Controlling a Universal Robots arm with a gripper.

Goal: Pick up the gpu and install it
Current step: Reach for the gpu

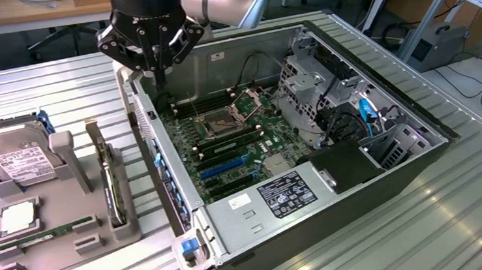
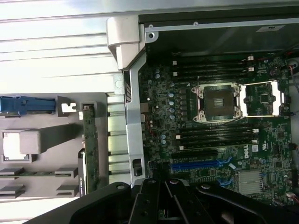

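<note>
Gripper [image 1: 158,75] was pinched shut with nothing in it, hanging over a corner of the open PC case [image 1: 353,217]. The gpu [image 1: 109,179] stood on edge in the gray holder [image 1: 49,238], untouched I think, around 7 o'clock from the gripper in the exterior view.

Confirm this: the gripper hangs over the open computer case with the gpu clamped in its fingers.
Not right. The gripper does hang over the open computer case, but its fingers are shut on nothing. The exterior view shows the gpu standing on edge in the grey holder beside the case.
</note>
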